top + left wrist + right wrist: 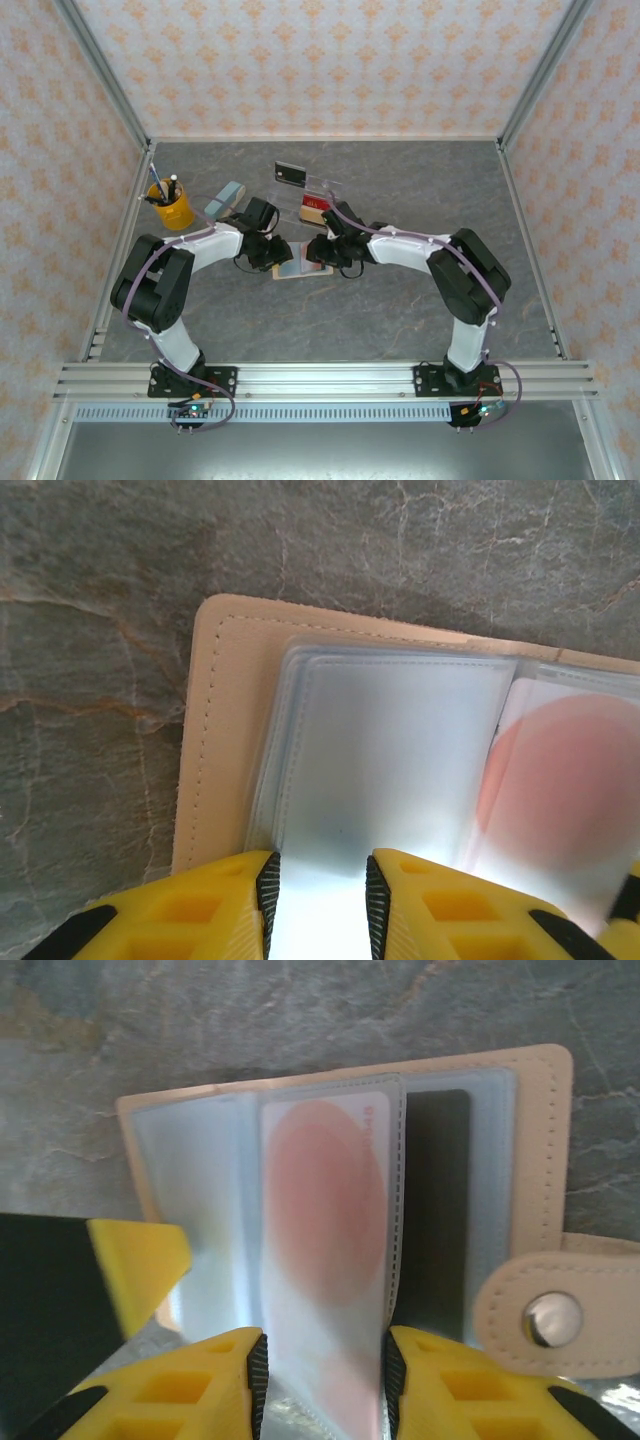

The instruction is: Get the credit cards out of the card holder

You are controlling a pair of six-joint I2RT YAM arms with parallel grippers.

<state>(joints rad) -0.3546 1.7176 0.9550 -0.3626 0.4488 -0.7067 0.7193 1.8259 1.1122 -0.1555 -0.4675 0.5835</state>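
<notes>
1. Right gripper point(325, 1370): jaws part-way closed, right pad by the free edge of a clear sleeve point(325, 1230) that holds a pink-circled card.
2. Left gripper point(320, 890): jaws narrowly apart over a stack of frosted sleeves point(390, 750); I cannot tell whether it grips them.
3. Card holder point(300, 270): lies open on the table point(400, 320) between the two grippers, tan cover down, snap tab point(550, 1315) out to one side. A black card point(437, 1210) sits in the neighbouring sleeve.
4. Farther back on the left: blue-grey block point(224, 200) and yellow pen cup point(172, 208).
</notes>
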